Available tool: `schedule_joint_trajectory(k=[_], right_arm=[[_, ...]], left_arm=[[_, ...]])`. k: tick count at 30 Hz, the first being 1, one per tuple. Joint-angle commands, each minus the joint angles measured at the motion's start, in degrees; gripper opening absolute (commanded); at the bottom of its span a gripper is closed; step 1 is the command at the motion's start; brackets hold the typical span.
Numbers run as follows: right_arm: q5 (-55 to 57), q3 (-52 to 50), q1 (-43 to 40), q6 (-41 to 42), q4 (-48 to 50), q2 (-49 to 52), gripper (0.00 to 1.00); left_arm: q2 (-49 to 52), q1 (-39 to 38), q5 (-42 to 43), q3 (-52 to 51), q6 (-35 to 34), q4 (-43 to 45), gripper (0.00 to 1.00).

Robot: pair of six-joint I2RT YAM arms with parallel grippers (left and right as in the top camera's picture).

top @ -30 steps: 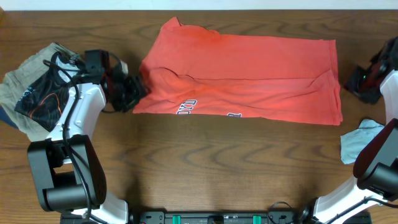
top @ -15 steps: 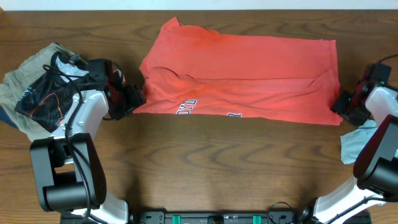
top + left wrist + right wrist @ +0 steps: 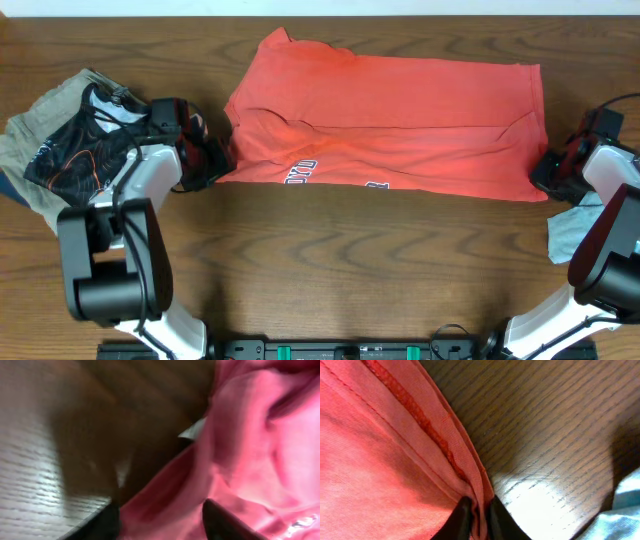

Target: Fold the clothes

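The coral-red T-shirt (image 3: 390, 120) lies folded lengthwise across the far half of the table, white-and-navy lettering along its near edge. My left gripper (image 3: 218, 160) is at its near left corner; in the left wrist view the jaws (image 3: 160, 522) are open with the shirt's red cloth (image 3: 250, 460) between them. My right gripper (image 3: 545, 178) is at the near right corner; in the right wrist view the jaws (image 3: 479, 515) are shut on the shirt's hemmed edge (image 3: 420, 425).
A black shirt with orange line pattern (image 3: 70, 155) lies on a khaki garment at the left edge. A light-blue cloth (image 3: 575, 225) lies at the right edge, also in the right wrist view (image 3: 615, 520). Bare wooden table (image 3: 350, 270) fills the near half.
My right gripper came down and left from the table's right edge to the shirt's near right corner and shut on the hem. My left gripper came down onto the left corner.
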Motion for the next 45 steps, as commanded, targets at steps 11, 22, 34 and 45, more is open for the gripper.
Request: schedule_joint_trajectory(k=[11,22,34,45], right_arm=[[3.61,-0.66,0.04,0.61,-8.0,0.5,0.01],[9.92,-0.66,-4.11,10.4,-23.67,-0.5,0.01],[4.52,-0.66,-4.76,8.33,-25.46,-11.3,0.25],[-12.24,-0.44,-4.72,-2.01,-18.47,-19.78,0.97]], left_arm=[[1.75,1.51,-1.9,-0.48,0.0,-16.94,0.06],[-1.57,7.69,-2.32,-0.48,2.84,-34.4,0.06],[-13.14,8.2,-3.69,-0.48,2.89,-40.35,0.34],[-18.97,6.25,3.91,2.58,10.64,-37.13,0.5]])
